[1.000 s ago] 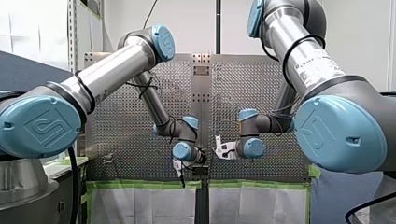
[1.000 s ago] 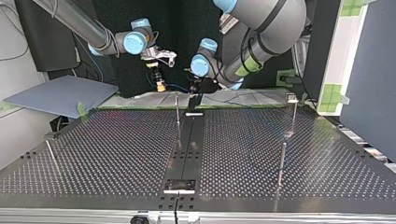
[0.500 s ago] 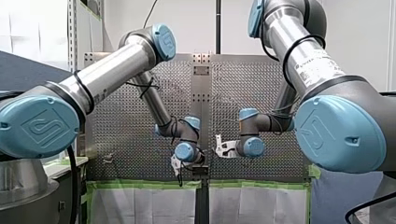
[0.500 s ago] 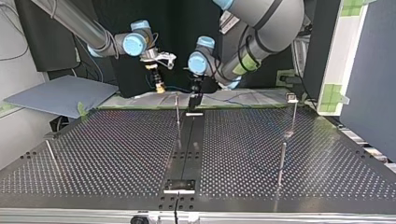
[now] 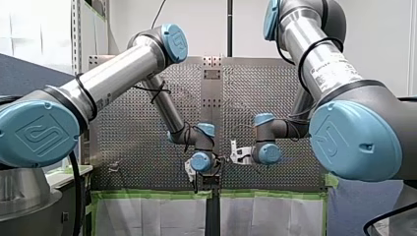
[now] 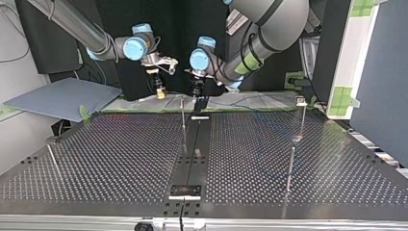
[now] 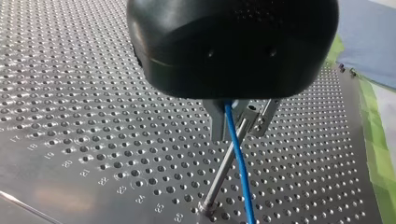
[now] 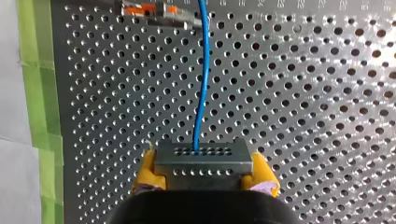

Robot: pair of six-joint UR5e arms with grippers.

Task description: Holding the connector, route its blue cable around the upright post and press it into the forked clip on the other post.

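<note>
– Two arms over one big perforated worktop (image 6: 120, 154): where are they?
– In the front view my left arm (image 5: 113, 78) and my right arm (image 5: 324, 64) both reach to the middle, with their wrists near each other. In the top view that is at the worktop's far edge.
– And my right hand (image 8: 205, 175)?
– Its yellow pads (image 8: 147, 171) are clamped on the grey connector (image 8: 201, 161), one at each side.
– My left hand (image 7: 239, 128)?
– Whether it grips anything, I cannot tell.
– The posts?
– The upright post (image 6: 183, 115) stands just in front of both hands in the top view. The other post (image 6: 302, 122) is well apart, at that view's right, with the clip (image 6: 301, 101) on top, too small to read.
– The blue cable (image 8: 201, 84)?
– It leaves the connector and runs straight ahead of my right hand, passing a clear and orange piece (image 8: 154, 11) that lies on the worktop. It also comes out from under my left hand, crosses in front of the upright post and passes beside its foot.
</note>
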